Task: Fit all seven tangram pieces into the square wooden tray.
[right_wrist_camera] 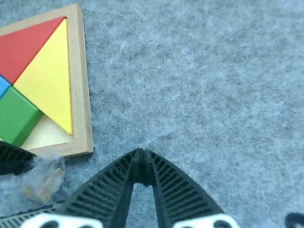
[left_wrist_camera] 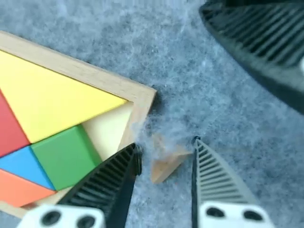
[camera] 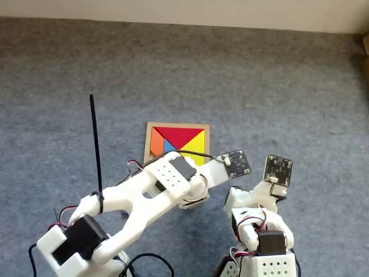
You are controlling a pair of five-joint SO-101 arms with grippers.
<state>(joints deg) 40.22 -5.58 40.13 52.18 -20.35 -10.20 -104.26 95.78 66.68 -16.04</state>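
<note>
Jaws of my left gripper (left_wrist_camera: 165, 145) stand apart, a small wooden triangle (left_wrist_camera: 167, 164) between them, the tray (left_wrist_camera: 109, 81) corner just beside one jaw. On my right gripper (right_wrist_camera: 142, 156) the jaws are together over carpet (right_wrist_camera: 213, 71).

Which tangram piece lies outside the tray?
The tan triangle on the carpet beside the tray's corner, within the open left end effector. The red, yellow, green, blue and orange pieces lie inside the tray.

Perhaps an office or home room: grey carpet (camera: 277, 81), pale wall (camera: 230, 8).
</note>
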